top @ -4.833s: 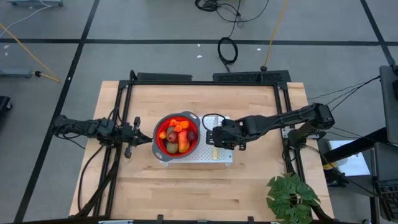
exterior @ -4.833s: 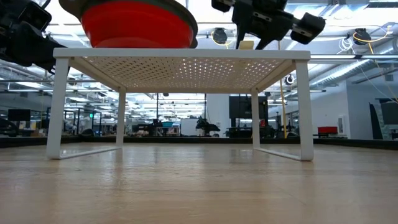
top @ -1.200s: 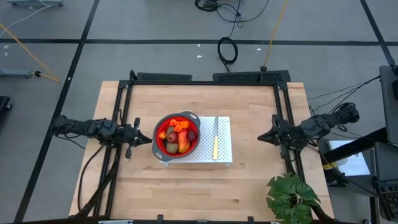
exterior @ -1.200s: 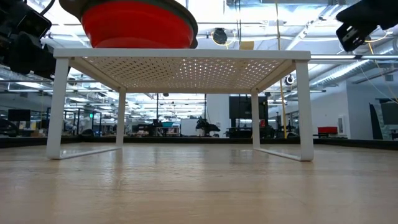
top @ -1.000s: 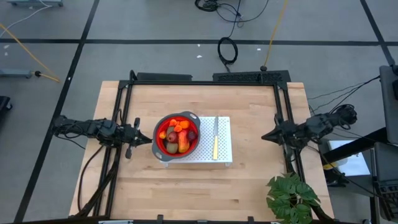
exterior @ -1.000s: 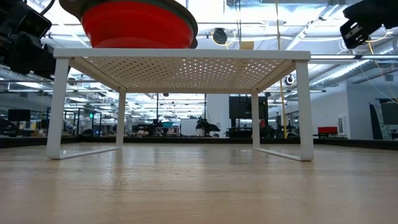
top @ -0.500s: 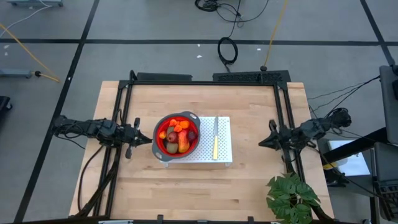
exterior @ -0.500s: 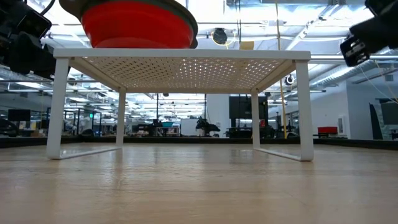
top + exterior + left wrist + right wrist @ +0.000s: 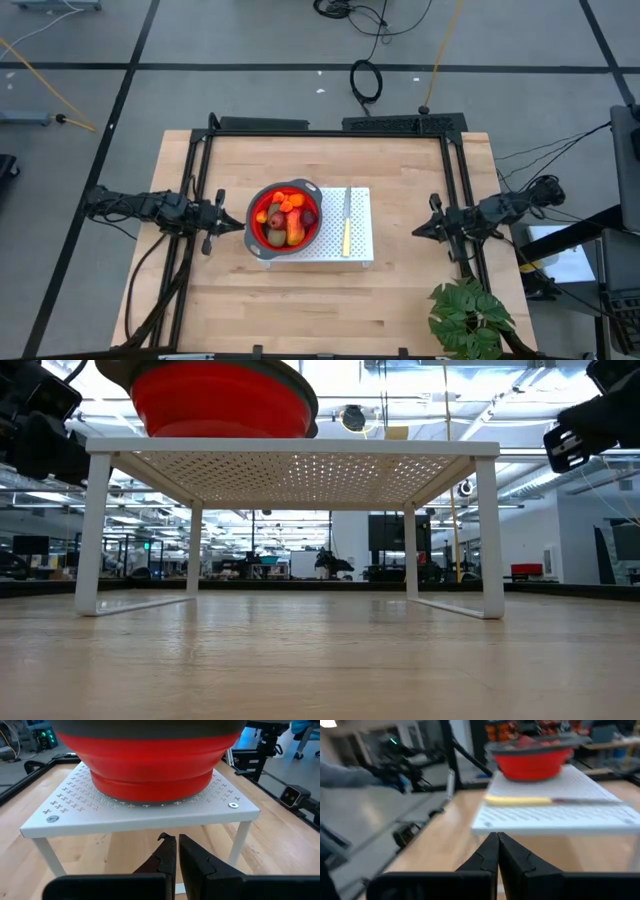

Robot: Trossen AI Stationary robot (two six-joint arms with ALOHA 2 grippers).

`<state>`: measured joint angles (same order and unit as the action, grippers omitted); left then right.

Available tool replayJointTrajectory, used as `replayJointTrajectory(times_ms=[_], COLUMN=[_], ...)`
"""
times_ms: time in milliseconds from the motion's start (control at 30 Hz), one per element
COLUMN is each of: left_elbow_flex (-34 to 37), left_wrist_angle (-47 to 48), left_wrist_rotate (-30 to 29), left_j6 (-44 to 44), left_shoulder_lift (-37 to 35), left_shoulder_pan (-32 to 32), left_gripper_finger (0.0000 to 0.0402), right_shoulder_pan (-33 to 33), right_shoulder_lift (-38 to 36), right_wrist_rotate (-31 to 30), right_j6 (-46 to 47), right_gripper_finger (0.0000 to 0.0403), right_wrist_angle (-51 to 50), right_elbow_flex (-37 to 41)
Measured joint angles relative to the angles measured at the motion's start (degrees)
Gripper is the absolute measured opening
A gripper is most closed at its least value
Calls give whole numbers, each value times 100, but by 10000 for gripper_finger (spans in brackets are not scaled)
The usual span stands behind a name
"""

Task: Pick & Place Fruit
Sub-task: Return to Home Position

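All fruit in the red strainer bowl on the shelf mid-table, knife beside it; left gripper near the left edge of the table, right gripper near its right edge, both pressed together, empty; looks done, 0 pieces left.

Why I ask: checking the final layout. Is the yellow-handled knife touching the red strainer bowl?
Apart. The high view shows a bare strip of white shelf between the knife and the red strainer bowl, so they do not meet.
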<state>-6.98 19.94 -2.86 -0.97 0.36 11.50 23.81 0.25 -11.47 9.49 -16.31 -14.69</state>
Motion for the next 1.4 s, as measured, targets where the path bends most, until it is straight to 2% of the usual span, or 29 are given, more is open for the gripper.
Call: replayJointTrajectory(times_ms=[100,233,500,700,1067,1400], left_elbow_flex=[0,0,0,0,0,0], left_wrist_angle=[0,0,4,2,-11,-347], left_wrist_rotate=[-12,-17,-17,-15,-19,-24], left_j6=[113,138,149,228,431,1243], left_shoulder_lift=[0,0,0,0,0,0], left_shoulder_pan=[-1,-1,1,-1,1,-1], left_gripper_finger=[19,19,19,19,19,19], right_shoulder_pan=[0,-38,-391,-549,-734,-778], right_shoulder_lift=[2,10,1,0,0,0], right_wrist_rotate=[264,61,-36,259,270,261], right_j6=[49,-13,-480,-418,-311,-178], right_gripper_finger=[0,0,0,0,0,0], right_wrist_angle=[708,1232,1125,1002,852,829], right_elbow_flex=[312,731,694,681,666,665])
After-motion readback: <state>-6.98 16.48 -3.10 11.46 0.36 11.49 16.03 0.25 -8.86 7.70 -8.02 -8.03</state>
